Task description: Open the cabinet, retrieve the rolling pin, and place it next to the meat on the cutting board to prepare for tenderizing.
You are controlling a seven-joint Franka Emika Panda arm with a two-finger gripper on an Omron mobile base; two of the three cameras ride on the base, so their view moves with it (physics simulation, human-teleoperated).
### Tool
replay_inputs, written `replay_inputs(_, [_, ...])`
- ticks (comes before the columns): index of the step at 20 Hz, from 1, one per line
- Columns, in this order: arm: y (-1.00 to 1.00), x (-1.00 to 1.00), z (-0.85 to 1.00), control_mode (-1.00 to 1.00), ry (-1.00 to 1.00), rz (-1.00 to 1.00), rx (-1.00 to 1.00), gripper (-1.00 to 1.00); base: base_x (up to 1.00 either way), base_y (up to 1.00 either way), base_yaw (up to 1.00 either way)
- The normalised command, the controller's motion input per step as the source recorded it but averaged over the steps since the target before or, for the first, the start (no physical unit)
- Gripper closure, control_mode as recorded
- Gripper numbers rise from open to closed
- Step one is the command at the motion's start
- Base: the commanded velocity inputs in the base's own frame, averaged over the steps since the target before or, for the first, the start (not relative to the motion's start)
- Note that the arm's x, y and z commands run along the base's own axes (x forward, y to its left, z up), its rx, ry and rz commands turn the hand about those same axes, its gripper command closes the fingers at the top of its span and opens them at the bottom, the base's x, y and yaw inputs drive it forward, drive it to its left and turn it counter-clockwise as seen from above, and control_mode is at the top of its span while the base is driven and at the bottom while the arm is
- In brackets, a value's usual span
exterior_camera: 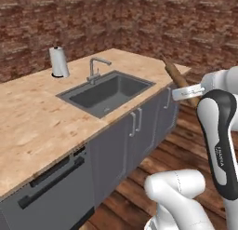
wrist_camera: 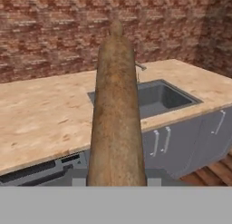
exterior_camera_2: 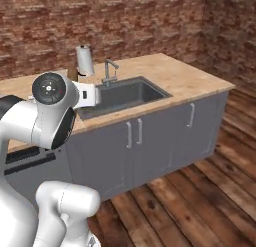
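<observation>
My gripper (exterior_camera: 188, 91) is shut on the rolling pin (exterior_camera: 175, 74), a long brown wooden cylinder held in the air in front of the counter. In the hand view the rolling pin (wrist_camera: 116, 119) runs straight up the middle, away from the hand, with its far knob against the brick wall. A short stub of the rolling pin (exterior_camera_2: 72, 72) sticks out behind the arm's wrist in the right base view. The wall cabinet, the meat and the cutting board are out of view.
A light wooden counter (exterior_camera: 32, 117) holds a grey sink (exterior_camera: 109, 91) with a silver faucet (exterior_camera: 95, 68) and a paper towel roll (exterior_camera: 59, 61). Grey base cabinet doors (exterior_camera: 139, 126) and a dishwasher front (exterior_camera: 51, 187) stand below. Wooden floor lies in front, brick wall behind.
</observation>
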Motion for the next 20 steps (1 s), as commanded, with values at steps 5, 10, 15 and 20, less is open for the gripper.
replay_inputs(5, [0.0, 0.0, 0.0, 1.0, 0.0, 0.0, 0.0, 1.0, 0.06, 0.27, 0.61])
replay_inputs(10, [0.0, 0.0, 0.0, 1.0, 0.0, 0.0, 0.0, 1.0, 0.08, 0.29, 0.6])
replay_inputs(15, [0.0, 0.0, 0.0, 1.0, 0.0, 0.0, 0.0, 1.0, 0.13, 0.31, 0.58])
replay_inputs(20, [0.0, 0.0, 0.0, 1.0, 0.0, 0.0, 0.0, 1.0, 0.21, 0.33, 0.56])
